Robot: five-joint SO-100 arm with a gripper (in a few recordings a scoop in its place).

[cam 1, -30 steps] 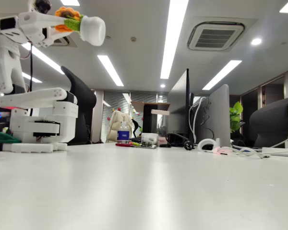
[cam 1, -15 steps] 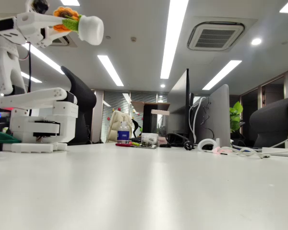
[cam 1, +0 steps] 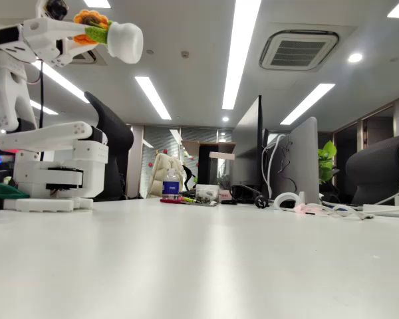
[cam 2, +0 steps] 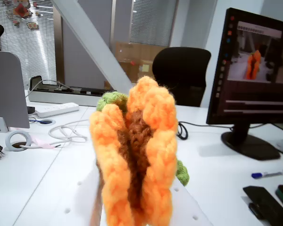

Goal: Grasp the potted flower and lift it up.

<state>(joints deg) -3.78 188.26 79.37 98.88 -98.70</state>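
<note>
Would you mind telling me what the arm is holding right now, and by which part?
The potted flower, held high above the table. The gripper is shut on its crocheted bloom and stem end; the white pot sticks out free.

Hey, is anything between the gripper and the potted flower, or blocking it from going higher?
Nothing visible. The gripper is shut on the potted flower, held tipped sideways high above the table. Open air surrounds it below the ceiling.
</note>
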